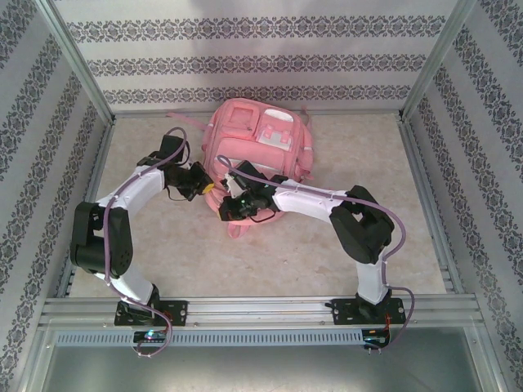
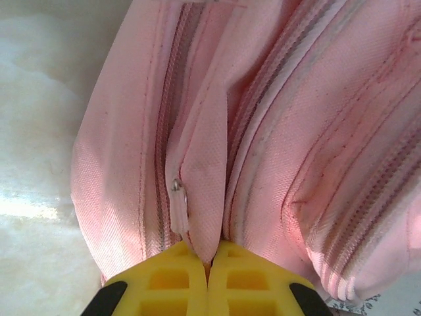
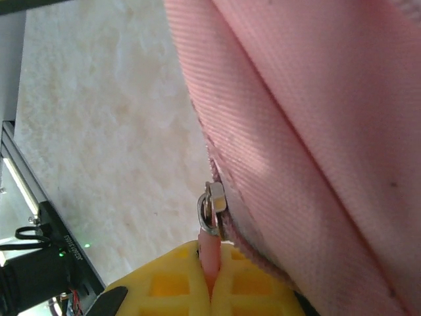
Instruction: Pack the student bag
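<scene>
Two hands (image 2: 208,255) (image 3: 210,266) on student bag (image 1: 261,139)

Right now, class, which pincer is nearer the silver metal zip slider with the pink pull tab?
Right. The right pincer is shut on that pull tab, slider just beyond its tips. The left pincer grips a fold of the large pink fabric backpack, beside another zip.

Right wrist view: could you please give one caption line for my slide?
Right gripper shut on the pink zipper pull of the bag, pale table behind.
</scene>
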`<state>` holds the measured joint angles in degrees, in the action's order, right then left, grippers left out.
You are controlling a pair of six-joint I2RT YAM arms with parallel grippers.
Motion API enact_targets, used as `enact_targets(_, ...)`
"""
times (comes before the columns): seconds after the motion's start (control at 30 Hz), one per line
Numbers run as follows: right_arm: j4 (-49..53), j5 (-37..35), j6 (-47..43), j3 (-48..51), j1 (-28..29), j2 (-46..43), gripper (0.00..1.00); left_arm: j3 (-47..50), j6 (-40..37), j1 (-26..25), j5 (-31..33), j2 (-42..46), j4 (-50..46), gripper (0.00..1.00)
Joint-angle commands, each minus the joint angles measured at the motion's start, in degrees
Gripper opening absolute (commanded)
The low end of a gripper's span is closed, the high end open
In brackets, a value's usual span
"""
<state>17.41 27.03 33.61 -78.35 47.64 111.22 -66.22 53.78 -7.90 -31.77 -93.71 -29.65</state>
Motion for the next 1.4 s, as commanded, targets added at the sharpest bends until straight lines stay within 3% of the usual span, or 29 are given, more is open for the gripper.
enact_targets(0.0,8.3,-2.5,-3.1,2.7,-0.1,-3.2,0.00,-2.8,-2.7,0.1,2.7,-0.3,1.7,0.00)
enact_targets(0.8,17.1,-9.3,-7.7,16.0,-10.5,-14.8,0.00,-5.7,-4.4,3.0,4.0,-1.6,-1.1,0.00)
enact_targets(0.93,16.5,-8.9,-10.7,16.9,-9.4,-17.2,0.00,-7.2,-5.2,4.2,4.0,-2.6,-2.0,0.00)
enact_targets(1.03,13.2,-6.8,-12.4,15.9,-5.3,-18.0,0.00,-10.7,-6.3,5.0,4.2,-4.4,-3.4,0.00)
enact_targets(1.07,12.2,-6.9,-12.9,15.0,-3.7,-17.8,0.00,-12.7,-6.8,5.0,4.3,-5.5,-4.6,0.02)
enact_targets(1.1,10.8,-6.5,-13.1,13.6,-2.1,-17.3,0.00,-15.2,-7.6,5.0,4.2,-6.9,-6.0,0.12)
enact_targets(1.2,7.6,-5.2,-10.5,7.9,0.5,-13.2,0.00,-19.5,-7.2,5.1,2.6,-9.0,-6.9,0.47)
enact_targets(1.27,6.6,-4.2,-8.8,3.1,1.2,-9.5,0.00,-20.8,-6.6,5.2,2.5,-8.5,-7.4,0.55)
enact_targets(1.37,6.2,-3.9,-7.6,-3.3,1.8,-4.6,0.00,-20.3,-5.8,5.3,3.2,-5.7,-10.7,0.60)
